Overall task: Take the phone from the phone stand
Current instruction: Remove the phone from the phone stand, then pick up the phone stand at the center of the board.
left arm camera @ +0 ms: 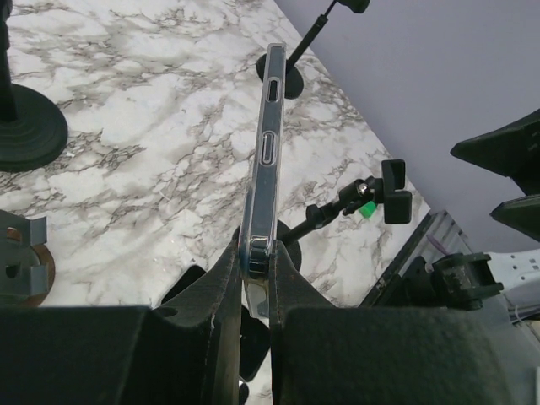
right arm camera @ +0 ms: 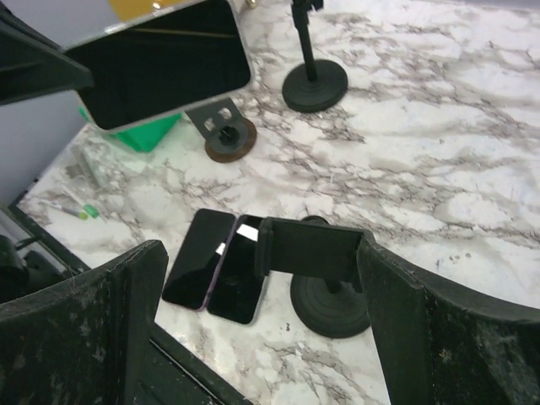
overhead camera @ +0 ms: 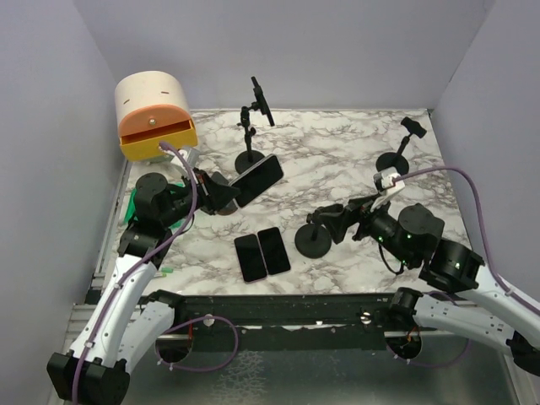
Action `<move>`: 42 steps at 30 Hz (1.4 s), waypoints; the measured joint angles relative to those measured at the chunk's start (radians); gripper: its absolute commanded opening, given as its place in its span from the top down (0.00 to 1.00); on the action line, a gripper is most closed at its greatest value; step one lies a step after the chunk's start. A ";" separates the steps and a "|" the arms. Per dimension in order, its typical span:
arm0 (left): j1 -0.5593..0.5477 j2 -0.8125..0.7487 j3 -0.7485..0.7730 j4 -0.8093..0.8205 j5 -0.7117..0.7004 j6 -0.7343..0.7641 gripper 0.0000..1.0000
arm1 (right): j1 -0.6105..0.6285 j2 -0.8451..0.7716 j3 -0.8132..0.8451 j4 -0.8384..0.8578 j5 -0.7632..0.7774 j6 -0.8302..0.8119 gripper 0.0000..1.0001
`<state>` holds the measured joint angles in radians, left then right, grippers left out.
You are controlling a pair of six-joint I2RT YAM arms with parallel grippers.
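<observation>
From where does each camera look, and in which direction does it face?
Top external: above and behind the arms, looking down on the table; both arms show.
Left wrist: on the left arm, looking along the left gripper, shut on the held phone.
Right wrist: on the right arm, looking through the open right gripper at the stand clamp.
Shared: top and right wrist both show two flat phones.

Two phones [overhead camera: 262,252] lie side by side by the middle of the table's [overhead camera: 337,160] near edge, the near stand [overhead camera: 315,240] just right of them, a raised phone [overhead camera: 258,177] before the far-edge stand [overhead camera: 251,139], a corner stand [overhead camera: 396,156] far right, and a bin [overhead camera: 154,114] at the far left corner.
</observation>
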<state>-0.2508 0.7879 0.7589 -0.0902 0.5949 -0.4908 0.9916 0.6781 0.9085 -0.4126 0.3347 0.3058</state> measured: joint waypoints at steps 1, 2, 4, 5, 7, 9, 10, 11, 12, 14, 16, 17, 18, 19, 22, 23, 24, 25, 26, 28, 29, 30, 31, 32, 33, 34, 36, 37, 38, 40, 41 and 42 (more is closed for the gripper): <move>0.000 -0.003 0.002 -0.012 0.000 0.006 1.00 | 0.000 -0.006 -0.019 0.000 0.010 0.005 0.00; 0.000 -0.009 0.004 -0.029 -0.004 0.019 1.00 | 0.000 -0.007 -0.038 0.000 0.021 0.011 0.00; 0.000 -0.015 0.006 -0.061 -0.013 0.035 1.00 | 0.000 0.008 -0.069 -0.005 0.045 0.038 0.00; 0.000 -0.016 0.009 -0.078 -0.019 0.044 1.00 | 0.000 0.016 -0.077 -0.011 0.058 0.054 0.00; -0.005 -0.018 0.011 -0.100 -0.029 0.055 1.00 | 0.000 0.041 -0.091 -0.016 0.081 0.089 0.00; -0.010 -0.021 0.011 -0.118 -0.035 0.064 1.00 | 0.000 0.056 -0.105 -0.016 0.095 0.117 0.00; -0.014 -0.024 0.011 -0.129 -0.039 0.067 1.00 | 0.000 0.058 -0.112 -0.013 0.097 0.128 0.00; -0.016 -0.027 0.011 -0.136 -0.040 0.069 1.00 | 0.000 0.058 -0.120 -0.008 0.098 0.137 0.00; -0.019 -0.032 0.011 -0.139 -0.043 0.072 1.00 | 0.000 0.058 -0.128 0.000 0.100 0.145 0.00; -0.023 -0.037 0.011 -0.139 -0.048 0.075 1.00 | 0.000 0.063 -0.142 0.011 0.104 0.156 0.00; -0.029 -0.043 0.010 -0.139 -0.054 0.078 1.00 | 0.000 0.082 -0.147 0.022 0.116 0.163 0.00; -0.033 -0.044 0.008 -0.139 -0.055 0.080 1.00 | 0.000 0.096 -0.147 0.029 0.122 0.166 0.00; -0.034 -0.045 0.007 -0.139 -0.056 0.082 1.00 | 0.000 0.112 -0.147 0.035 0.127 0.167 0.00; -0.037 -0.047 0.003 -0.139 -0.057 0.084 1.00 | 0.000 0.129 -0.147 0.038 0.133 0.168 0.00; -0.042 -0.051 -0.008 -0.140 -0.062 0.089 1.00 | 0.000 0.180 -0.146 0.043 0.157 0.174 0.08; -0.045 -0.051 -0.012 -0.140 -0.063 0.089 1.00 | 0.000 0.193 -0.146 0.042 0.166 0.177 0.14; -0.046 -0.052 -0.014 -0.140 -0.063 0.090 1.00 | 0.000 0.204 -0.145 0.041 0.177 0.179 0.21; -0.046 -0.053 -0.017 -0.140 -0.064 0.090 1.00 | 0.000 0.211 -0.144 0.037 0.187 0.184 0.27; -0.046 -0.053 -0.019 -0.140 -0.064 0.090 1.00 | 0.000 0.212 -0.142 0.033 0.198 0.188 0.32; -0.046 -0.055 -0.023 -0.140 -0.065 0.090 1.00 | 0.000 0.206 -0.135 0.020 0.219 0.193 0.39; -0.046 -0.056 -0.024 -0.140 -0.065 0.090 1.00 | 0.000 0.199 -0.135 0.015 0.229 0.192 0.41; -0.046 -0.057 -0.026 -0.139 -0.065 0.090 1.00 | 0.000 0.192 -0.135 0.010 0.240 0.183 0.42; -0.046 -0.058 -0.028 -0.138 -0.066 0.090 1.00 | 0.000 0.186 -0.131 0.002 0.254 0.172 0.43; -0.048 -0.060 -0.031 -0.135 -0.066 0.089 1.00 | 0.000 0.184 -0.122 -0.006 0.270 0.161 0.43; -0.049 -0.061 -0.032 -0.135 -0.066 0.089 1.00 | 0.000 0.189 -0.104 -0.017 0.291 0.145 0.44; -0.053 -0.061 -0.035 -0.132 -0.066 0.089 1.00 | 0.000 0.200 -0.078 -0.029 0.314 0.127 0.45; -0.058 -0.059 -0.038 -0.125 -0.066 0.089 1.00 | -0.001 0.238 -0.012 -0.037 0.371 0.088 0.46; -0.061 -0.054 -0.039 -0.116 -0.065 0.088 1.00 | -0.008 0.262 0.022 -0.026 0.402 0.057 0.47; -0.066 -0.049 -0.041 -0.106 -0.064 0.087 1.00 | -0.018 0.284 0.049 -0.002 0.425 0.029 0.48; -0.076 -0.032 -0.045 -0.084 -0.063 0.084 1.00 | -0.070 0.322 0.086 0.060 0.442 -0.026 0.49; -0.082 -0.020 -0.047 -0.074 -0.061 0.084 1.00 | -0.120 0.342 0.100 0.093 0.437 -0.044 0.49; -0.090 -0.009 -0.049 -0.068 -0.060 0.082 1.00 | -0.180 0.363 0.112 0.126 0.429 -0.055 0.50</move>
<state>-0.3405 0.7788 0.7097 -0.1577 0.5350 -0.4084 0.8120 1.0412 1.0203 -0.2867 0.7639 0.2508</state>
